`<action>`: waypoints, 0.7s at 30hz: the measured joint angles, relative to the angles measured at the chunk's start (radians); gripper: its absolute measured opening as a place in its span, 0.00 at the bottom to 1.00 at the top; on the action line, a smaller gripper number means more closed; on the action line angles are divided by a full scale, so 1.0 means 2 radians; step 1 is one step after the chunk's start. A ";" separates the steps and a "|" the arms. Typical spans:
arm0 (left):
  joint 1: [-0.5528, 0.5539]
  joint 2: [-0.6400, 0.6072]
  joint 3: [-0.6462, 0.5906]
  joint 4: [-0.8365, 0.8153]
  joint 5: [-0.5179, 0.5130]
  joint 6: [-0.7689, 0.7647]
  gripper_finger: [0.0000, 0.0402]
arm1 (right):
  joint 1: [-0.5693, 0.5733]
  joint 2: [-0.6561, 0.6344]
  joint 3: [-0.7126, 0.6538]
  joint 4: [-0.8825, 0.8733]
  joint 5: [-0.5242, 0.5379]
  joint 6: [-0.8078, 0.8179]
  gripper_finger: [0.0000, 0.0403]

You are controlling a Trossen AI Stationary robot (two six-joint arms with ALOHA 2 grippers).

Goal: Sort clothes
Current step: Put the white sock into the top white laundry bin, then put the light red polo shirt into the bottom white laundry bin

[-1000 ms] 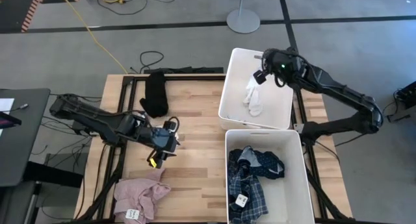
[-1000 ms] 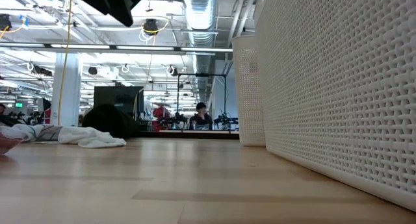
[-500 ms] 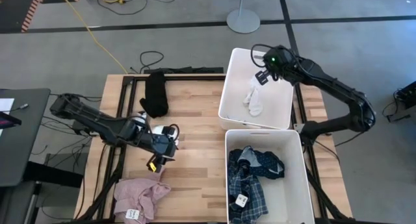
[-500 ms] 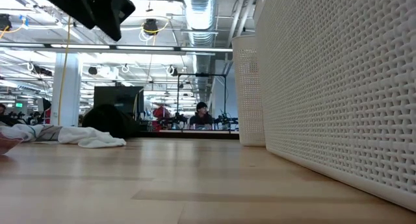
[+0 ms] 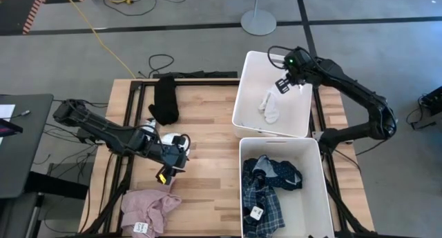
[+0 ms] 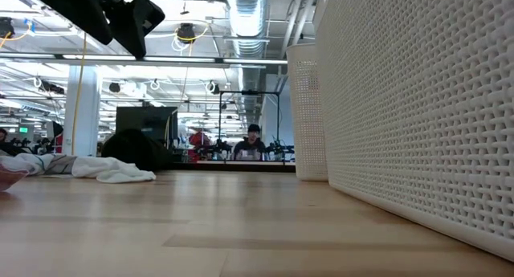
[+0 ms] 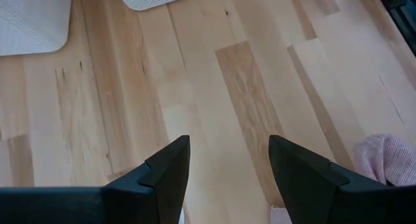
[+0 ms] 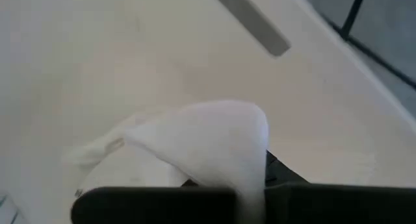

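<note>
My right gripper (image 5: 283, 85) hangs over the far white bin (image 5: 248, 65), shut on a white sock (image 5: 271, 108) that shows in the lower middle of the right wrist view (image 8: 214, 139). My left gripper (image 5: 166, 167) stands open above bare wood (image 7: 227, 165), its fingers holding nothing, between the pink piece (image 5: 148, 209) near the front edge and a white striped sock (image 6: 104, 169) lying flat on the table. The black piece (image 5: 164, 100) lies at the far edge. The blue plaid shirt (image 5: 262, 203) and the navy dotted piece (image 5: 284, 174) lie in the near bin. My right gripper holds the white sock by its upper end (image 8: 250, 130), fingers slanting down from above. The sock itself covers the fingertips, so the kind of hold is hidden. It hangs below the fingers inside the far bin; I cannot tell whether its lower end (image 5: 271, 117) touches the bin floor.
The two white perforated bins take up the table's right side; the near one's wall (image 6: 418, 108) fills the right of the low view. Bare wood lies between the bins and the left arm. A desk (image 5: 21, 141) stands off the table's left.
My right gripper has tipped steeply downward and sunk into the far bin, shifting toward the table's right edge, with the sock still hanging from it. My left gripper has come down a little toward the table and the pink piece, staying open.
</note>
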 joint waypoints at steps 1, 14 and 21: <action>0.000 0.000 0.000 0.000 0.000 0.000 0.51 | -0.001 0.000 0.000 -0.002 -0.005 0.001 0.06; 0.000 0.000 0.000 0.001 0.000 -0.005 0.51 | -0.004 0.000 0.000 -0.013 -0.009 0.010 0.29; 0.000 0.000 0.000 0.001 0.000 -0.007 0.51 | -0.004 0.000 0.000 -0.017 -0.009 0.010 0.43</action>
